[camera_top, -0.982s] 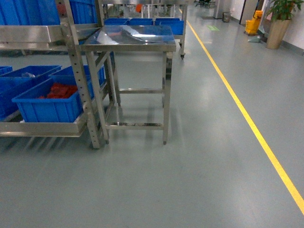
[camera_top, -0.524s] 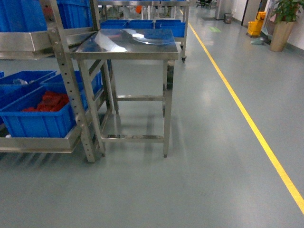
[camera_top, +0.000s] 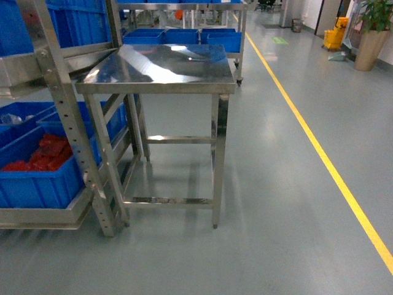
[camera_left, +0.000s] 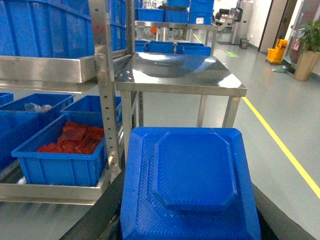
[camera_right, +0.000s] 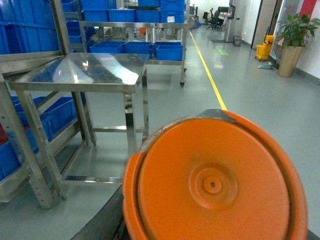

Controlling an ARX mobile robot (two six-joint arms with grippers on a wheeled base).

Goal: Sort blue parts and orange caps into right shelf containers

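At the far left of the head view a steel shelf rack (camera_top: 61,117) holds blue crates (camera_top: 37,178); the nearest crate on the low shelf is filled with red pieces (camera_top: 40,153). More blue crates (camera_top: 73,24) sit on the shelf above. Just to the right of the rack, touching or nearly touching it, stands a bare steel table (camera_top: 163,67) with a shiny top. Behind it, another rack carries a row of blue crates (camera_top: 184,35). Further right a yellow line (camera_top: 319,153) runs along the grey floor (camera_top: 276,215), and a potted plant (camera_top: 371,31) stands at the far right.

The left wrist view is filled low down by a blue part (camera_left: 192,185), a flat moulded piece with cut corners, carried close under the camera. The right wrist view shows an orange cap (camera_right: 215,185), round and ridged, likewise close under the lens. Each pincer itself is partly in view at the lower edge of its wrist picture, the fingers closed on the thing held.
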